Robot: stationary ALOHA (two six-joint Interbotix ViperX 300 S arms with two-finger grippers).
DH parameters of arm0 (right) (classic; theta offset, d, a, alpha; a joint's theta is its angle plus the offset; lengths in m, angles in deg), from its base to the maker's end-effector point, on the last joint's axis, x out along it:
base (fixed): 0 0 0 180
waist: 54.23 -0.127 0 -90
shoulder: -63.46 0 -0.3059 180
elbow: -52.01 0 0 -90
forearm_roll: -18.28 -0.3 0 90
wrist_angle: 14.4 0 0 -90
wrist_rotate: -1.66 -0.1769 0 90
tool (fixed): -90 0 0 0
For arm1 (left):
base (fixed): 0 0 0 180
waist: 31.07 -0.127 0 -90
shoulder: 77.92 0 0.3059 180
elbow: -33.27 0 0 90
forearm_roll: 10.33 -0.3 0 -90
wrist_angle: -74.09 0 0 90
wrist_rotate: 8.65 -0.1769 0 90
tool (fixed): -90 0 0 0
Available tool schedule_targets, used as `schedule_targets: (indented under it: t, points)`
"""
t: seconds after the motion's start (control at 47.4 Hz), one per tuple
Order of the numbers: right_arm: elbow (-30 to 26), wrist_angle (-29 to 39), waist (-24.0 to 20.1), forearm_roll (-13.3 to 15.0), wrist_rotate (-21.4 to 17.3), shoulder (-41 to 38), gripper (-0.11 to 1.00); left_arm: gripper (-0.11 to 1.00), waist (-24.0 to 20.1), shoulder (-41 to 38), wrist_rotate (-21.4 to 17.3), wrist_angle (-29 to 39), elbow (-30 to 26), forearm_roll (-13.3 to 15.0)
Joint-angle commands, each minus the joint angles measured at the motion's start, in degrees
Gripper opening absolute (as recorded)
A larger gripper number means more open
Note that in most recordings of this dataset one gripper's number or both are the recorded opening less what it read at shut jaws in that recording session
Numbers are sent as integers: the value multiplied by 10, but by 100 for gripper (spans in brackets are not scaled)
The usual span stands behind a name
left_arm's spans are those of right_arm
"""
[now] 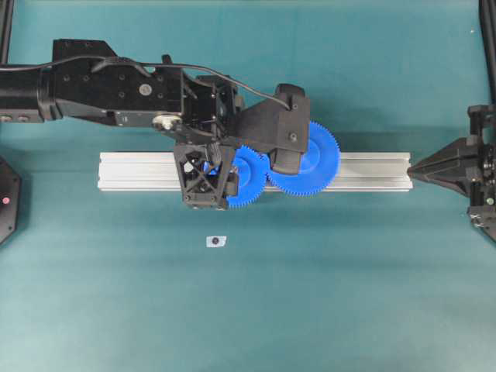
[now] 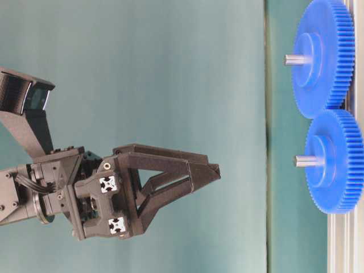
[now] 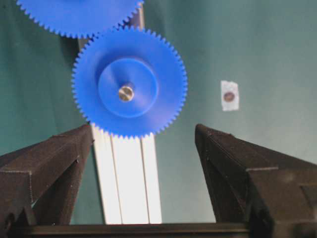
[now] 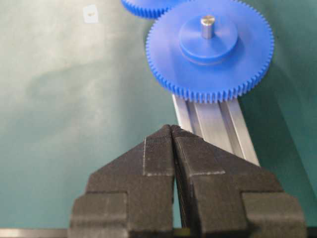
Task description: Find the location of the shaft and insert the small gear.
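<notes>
The teal surface [image 1: 349, 294] carries a long ribbed aluminium rail [image 1: 139, 172]. On it sit a wider blue plastic gear [image 4: 210, 49] and, meshed beside it, the small blue toothed gear [image 3: 130, 88], already seated on its silvery metal shaft [image 3: 126, 92]. The insertion looks done. The left gripper [image 3: 143, 136] hangs wide open and empty; the right gripper [image 4: 172, 130] is closed, parked apart.
</notes>
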State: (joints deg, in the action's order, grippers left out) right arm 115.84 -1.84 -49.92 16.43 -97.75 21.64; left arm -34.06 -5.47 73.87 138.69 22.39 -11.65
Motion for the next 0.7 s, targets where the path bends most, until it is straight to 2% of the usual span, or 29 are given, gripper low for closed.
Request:
schedule_targets:
  t: [0.0, 0.676]
  points:
    - [-5, -4, 2, 0, -4, -4, 3, 80, 2, 11, -1, -3, -11, -2]
    - [-2, -4, 2, 0, -4, 0, 3, 80, 0, 4, -3, -6, -11, -2]
